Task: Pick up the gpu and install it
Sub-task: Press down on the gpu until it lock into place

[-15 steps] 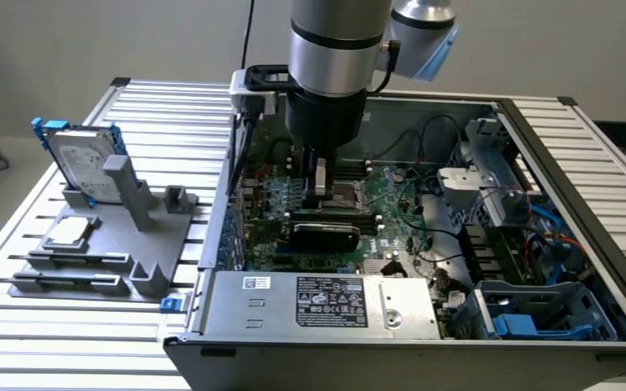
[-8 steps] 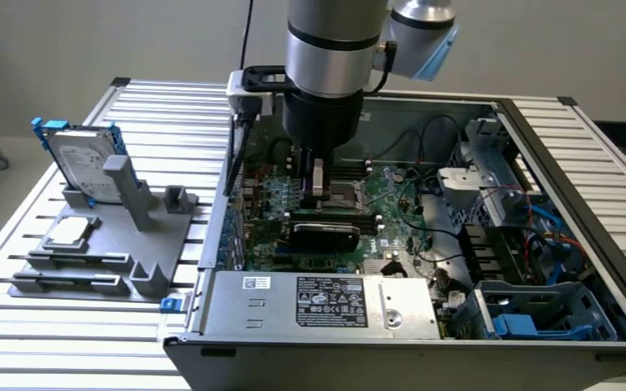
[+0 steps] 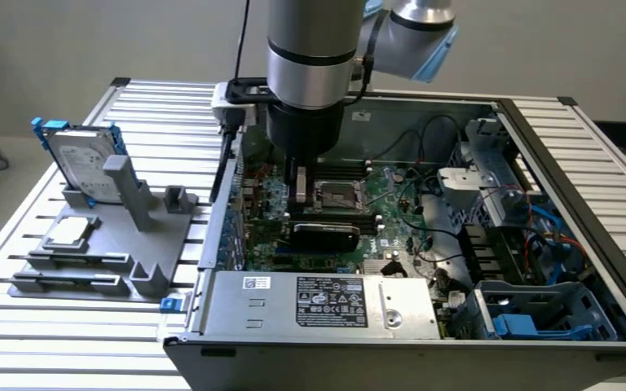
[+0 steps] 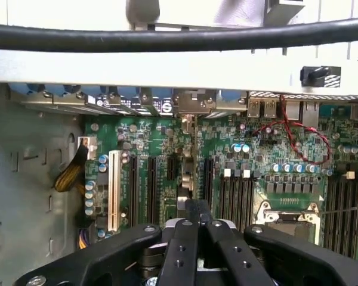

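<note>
One hand [image 4: 198, 210], fingers together, over motherboard [image 4: 256, 155]; one gpu [image 3: 324, 235] seated in case [image 3: 574, 163]; one hard drive [image 3: 79, 163] outside.

A silver-and-black robot arm [image 3: 310, 73] reaches down into an open grey desktop computer case [image 3: 574, 163] over its green motherboard [image 3: 400, 216], where a black-covered gpu [image 3: 324, 236] sits. Outside the case, a silver hard drive in a blue frame [image 3: 79, 163] stands in a grey holder [image 3: 128, 261] on the slatted aluminium tabletop [image 3: 30, 326].
</note>
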{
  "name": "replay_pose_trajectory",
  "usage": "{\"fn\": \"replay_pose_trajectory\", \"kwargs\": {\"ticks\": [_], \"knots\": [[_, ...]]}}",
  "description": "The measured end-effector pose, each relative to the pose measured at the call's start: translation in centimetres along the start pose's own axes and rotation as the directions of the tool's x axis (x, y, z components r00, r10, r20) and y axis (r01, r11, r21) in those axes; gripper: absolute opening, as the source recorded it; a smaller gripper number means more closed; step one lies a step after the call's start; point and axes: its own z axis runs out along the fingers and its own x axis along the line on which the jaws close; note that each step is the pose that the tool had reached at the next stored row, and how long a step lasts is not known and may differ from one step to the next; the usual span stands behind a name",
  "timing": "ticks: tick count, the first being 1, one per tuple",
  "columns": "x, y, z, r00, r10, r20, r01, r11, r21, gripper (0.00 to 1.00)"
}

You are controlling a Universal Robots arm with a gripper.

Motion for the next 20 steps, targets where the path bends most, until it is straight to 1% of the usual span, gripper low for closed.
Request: {"fn": "replay_pose_trajectory", "kwargs": {"ticks": [3, 8, 15, 20], "knots": [[-0.1, -0.2, 0.39, 1.0, -0.004, -0.0001, 0.004, 1.0, -0.0001, 0.11], [-0.1, -0.8, 0.85, 1.0, -0.007, -0.0002, 0.007, 1.0, -0.0002, 0.11], [-0.1, -0.86, 1.97, 1.0, -0.007, -0.0004, 0.007, 1.0, -0.0002, 0.11], [-0.3, -0.88, 2.22, 1.0, -0.007, -0.0003, 0.007, 1.0, -0.0002, 0.11]]}}
